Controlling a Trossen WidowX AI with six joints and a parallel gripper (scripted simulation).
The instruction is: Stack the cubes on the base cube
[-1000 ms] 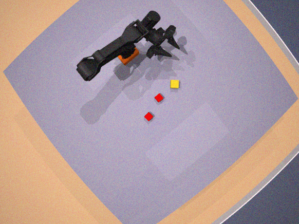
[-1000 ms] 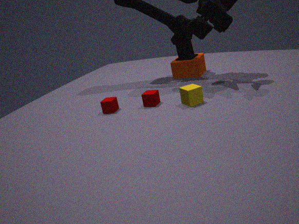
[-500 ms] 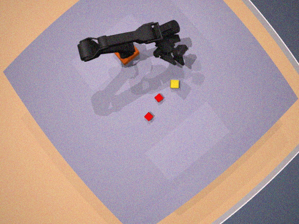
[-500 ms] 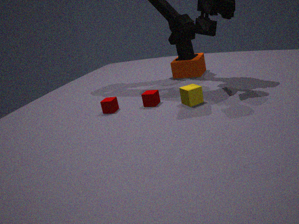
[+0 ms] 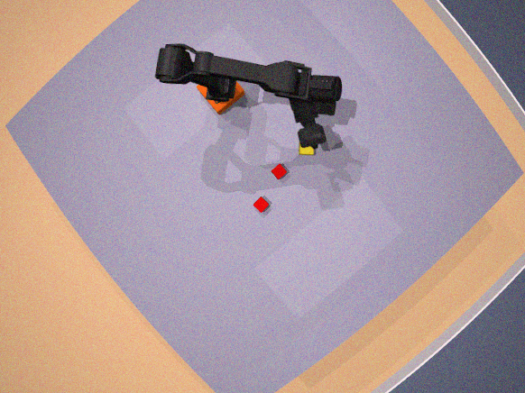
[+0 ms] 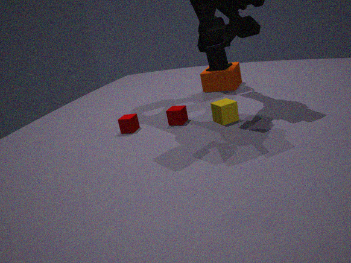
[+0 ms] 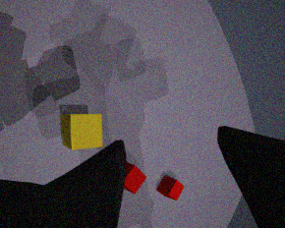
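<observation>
A pale purplish surface (image 5: 194, 261) (image 6: 181, 211) (image 7: 182, 93) carries everything, its edges cut off in each view, with a tan area (image 5: 50, 288) around it from above. The black arm (image 5: 244, 69) (image 6: 208, 3) stretches over it, its upper parts running out of the exterior view and throwing a broken grey shadow. Its foot sits on an orange block (image 5: 220, 106) (image 6: 221, 81), whose top is largely covered by the arm. The hand (image 5: 311, 136) (image 6: 248, 27) (image 7: 172, 142) is spread part way, with a clear gap between its two dark fingers and nothing pinched; from above its tips are hard to make out. The yellow cube (image 5: 307, 150) (image 6: 225, 112) (image 7: 86, 132), larger than the red ones, rests flat on the surface, partly hidden beneath the hand from above but whole in the exterior view. Smallest are two plain red cubes, both level and apart from each other. The nearer red cube (image 5: 279, 171) (image 6: 177, 116) (image 7: 135, 178) lies near the yellow one, its side cut off by a finger in the wrist view; the farther red cube (image 5: 261, 205) (image 6: 129, 123) (image 7: 171, 188) lies beyond it. The wrist view is grainy, so their faces seem merely bright and dark red there.
</observation>
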